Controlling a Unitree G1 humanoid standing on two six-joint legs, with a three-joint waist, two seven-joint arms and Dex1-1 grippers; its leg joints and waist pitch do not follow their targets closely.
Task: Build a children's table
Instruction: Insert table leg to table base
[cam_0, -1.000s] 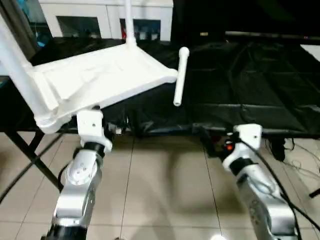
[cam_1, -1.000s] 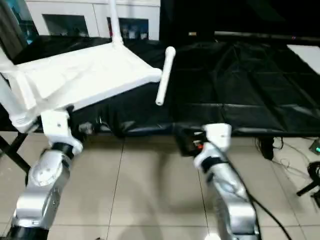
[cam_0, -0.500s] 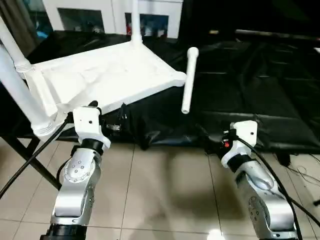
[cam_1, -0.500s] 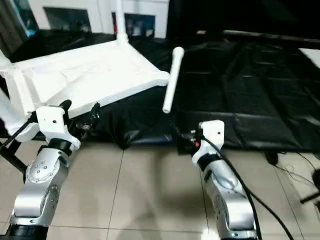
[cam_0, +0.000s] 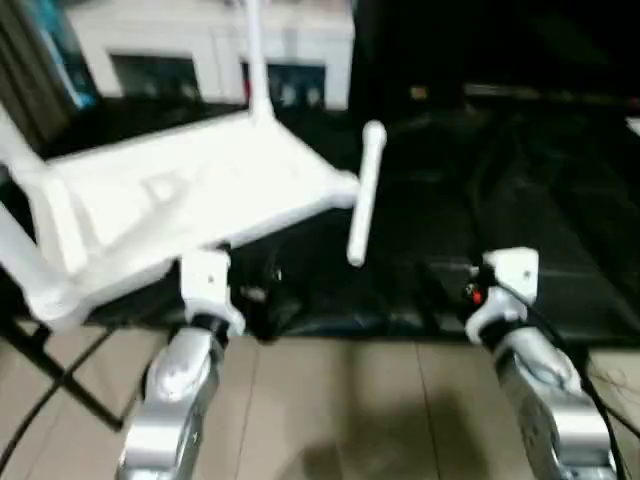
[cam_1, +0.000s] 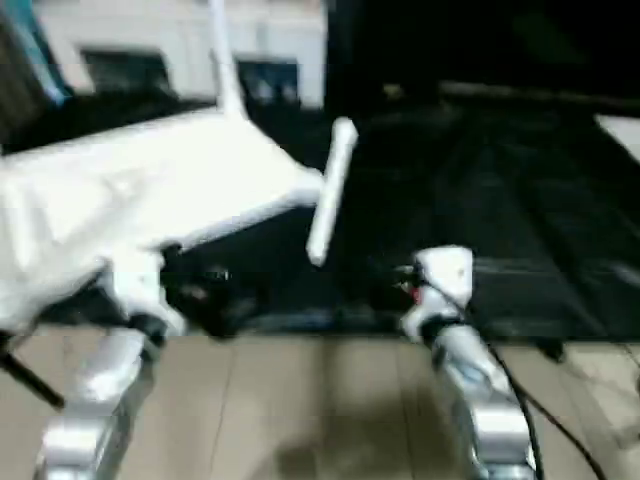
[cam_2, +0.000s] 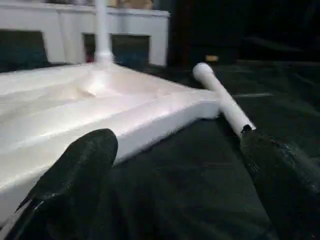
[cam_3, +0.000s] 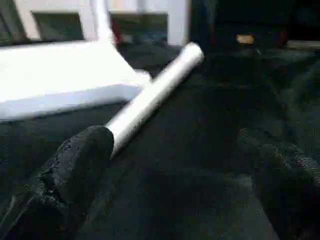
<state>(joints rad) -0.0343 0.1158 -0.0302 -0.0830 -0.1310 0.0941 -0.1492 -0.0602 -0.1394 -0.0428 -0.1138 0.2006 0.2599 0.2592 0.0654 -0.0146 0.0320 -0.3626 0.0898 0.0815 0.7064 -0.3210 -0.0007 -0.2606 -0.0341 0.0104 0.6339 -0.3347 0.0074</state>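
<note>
White plastic dominates the left eye view: the children's table (cam_0: 190, 205) lies upside down on the black-draped work table (cam_0: 520, 230), its ribbed underside up. One fitted leg (cam_0: 255, 60) rises at about 12 o'clock from the far corner; two more run off towards 10 o'clock at the near left. A loose leg (cam_0: 362, 195) lies on the cloth just beside the tabletop's right corner, at 3 o'clock from it, pointing away from the robot. The left forearm (cam_0: 180, 400) comes up at 7 o'clock, the right forearm (cam_0: 545, 400) at 5 o'clock, both short of the work table's front edge. Tiled floor (cam_0: 350, 410) below.

Right eye view: same layout; a white cabinet (cam_1: 180, 40) stands behind the work table.

Left wrist view: left gripper (cam_2: 190, 165) spread wide, nothing between its black fingers (cam_2: 75, 175). Tabletop edge is just beyond the one finger; the loose leg runs near the other. No contact seen.

Right wrist view: right gripper (cam_3: 185, 175) likewise spread wide and empty. The loose leg's near end sits just past one of its fingers (cam_3: 75, 170); touching or apart cannot be told. Black cloth fills the gap.
</note>
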